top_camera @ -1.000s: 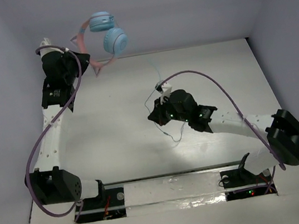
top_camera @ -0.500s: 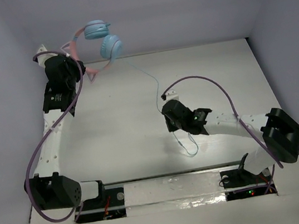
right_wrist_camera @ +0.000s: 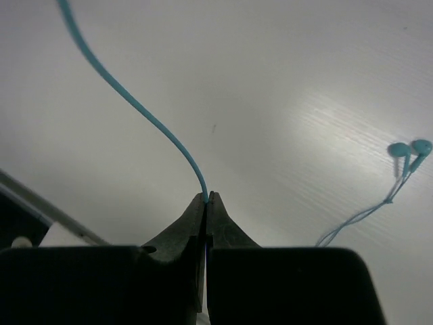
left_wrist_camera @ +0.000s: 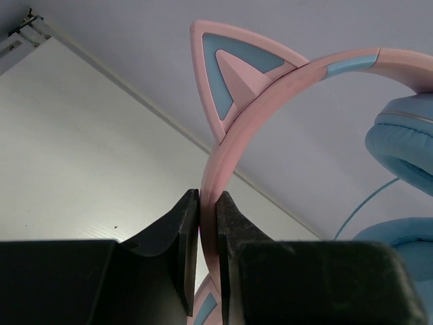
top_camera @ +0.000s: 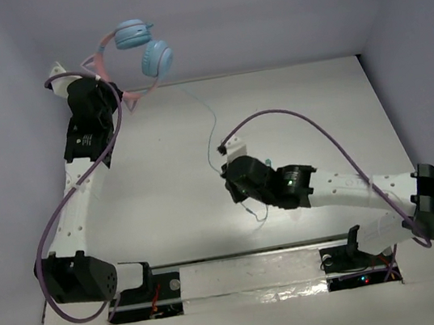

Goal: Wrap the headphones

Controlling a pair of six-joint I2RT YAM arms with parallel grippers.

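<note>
Headphones [top_camera: 140, 47] up high at the far-left corner, lifted off the table [top_camera: 163, 187] and framed against the back wall (pink band on the left, two pale blue ear cups [top_camera: 156, 57] hanging out to the right). Left gripper [left_wrist_camera: 206, 203] has them by the headband [left_wrist_camera: 220, 149]. Both fingers press flat on either side of the pink band, just below a cat ear [left_wrist_camera: 230, 74], with no gap showing.

From the lower cup the thin blue cord [top_camera: 209, 123] drops down and to the right above the white surface toward mid-table. Right gripper [right_wrist_camera: 206, 198] meets it there, jaws pinched tight on the cord. In the wrist view the teal line rises out of the fingertips and arcs up to the left.

Past the pinch, a loose tail [top_camera: 255, 211] curls on the table just beside the right arm's wrist. The wrist camera also catches two small teal bud-shaped ends [right_wrist_camera: 409, 150] lying on the table off to the right, thin strands trailing from them. Where those strands lead, I cannot tell. Purple cable [top_camera: 309, 120] loops over the right arm.
</note>
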